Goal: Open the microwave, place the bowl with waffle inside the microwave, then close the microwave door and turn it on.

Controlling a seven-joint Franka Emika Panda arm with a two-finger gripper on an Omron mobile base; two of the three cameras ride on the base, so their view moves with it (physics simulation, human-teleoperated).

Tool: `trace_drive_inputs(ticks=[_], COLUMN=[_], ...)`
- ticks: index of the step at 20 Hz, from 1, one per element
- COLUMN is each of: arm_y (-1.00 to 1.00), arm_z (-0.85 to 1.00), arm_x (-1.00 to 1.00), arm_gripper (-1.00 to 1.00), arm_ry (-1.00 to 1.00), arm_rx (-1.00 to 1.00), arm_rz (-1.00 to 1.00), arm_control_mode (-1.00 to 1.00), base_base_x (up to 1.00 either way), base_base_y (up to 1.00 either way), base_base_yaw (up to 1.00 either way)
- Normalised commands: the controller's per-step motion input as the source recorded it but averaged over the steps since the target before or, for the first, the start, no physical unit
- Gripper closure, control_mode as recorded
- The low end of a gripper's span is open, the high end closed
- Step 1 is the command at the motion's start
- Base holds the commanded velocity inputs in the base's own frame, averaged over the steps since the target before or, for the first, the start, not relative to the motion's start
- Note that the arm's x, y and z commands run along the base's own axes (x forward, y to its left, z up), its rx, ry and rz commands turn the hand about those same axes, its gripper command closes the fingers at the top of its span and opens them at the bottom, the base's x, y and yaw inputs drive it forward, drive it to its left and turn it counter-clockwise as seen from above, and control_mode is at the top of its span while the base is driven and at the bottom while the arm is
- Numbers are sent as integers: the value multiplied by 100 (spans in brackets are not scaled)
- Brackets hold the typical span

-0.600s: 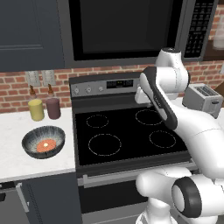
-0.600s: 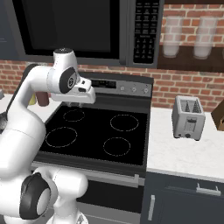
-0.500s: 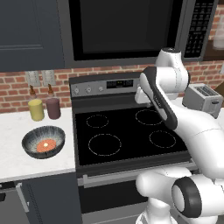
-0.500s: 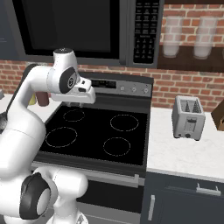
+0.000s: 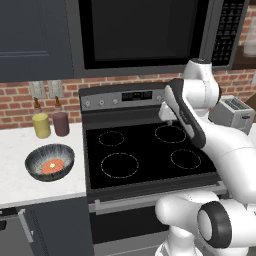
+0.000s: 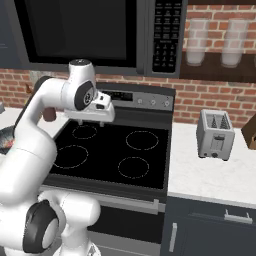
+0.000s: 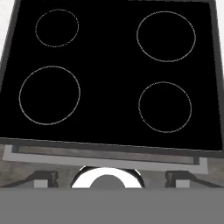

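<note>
The microwave point(image 5: 145, 35) point(image 6: 90, 30) hangs over the stove, its door point(image 5: 140, 30) shut and its button panel point(image 6: 166, 35) on the right. On the left counter stands the dark streaked bowl point(image 5: 49, 161), and the orange waffle point(image 5: 52, 166) lies in it. My gripper point(image 6: 93, 121) point(image 5: 166, 112) hovers in front of the stove, well below the microwave and far right of the bowl. It points down, and its fingertips point(image 7: 41, 179) stand wide open with nothing between them.
The black stove point(image 5: 145, 155) point(image 7: 109, 74) lies ahead of the hand. A yellow jar point(image 5: 41, 125) and a maroon jar point(image 5: 61, 123) stand behind the bowl. A toaster point(image 6: 216, 134) point(image 5: 232, 114) sits on the right counter. Glass jars point(image 6: 197, 42) stand on a shelf above it.
</note>
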Motion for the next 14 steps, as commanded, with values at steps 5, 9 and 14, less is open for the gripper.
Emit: trace_drive_inputs(ticks=[5,9,14], arm_y=[-98,-78,-29], arm_z=[0,56,66], arm_x=[-18,-3,2], arm_gripper=[-100,-100,-100], arm_ry=[-67,-70,-46], arm_rx=[35,27,4], arm_rz=[0,0,-9], arm_control_mode=[-100,-100,-100], base_base_x=[0,0,0], base_base_y=[0,0,0], base_base_yaw=[0,0,0])
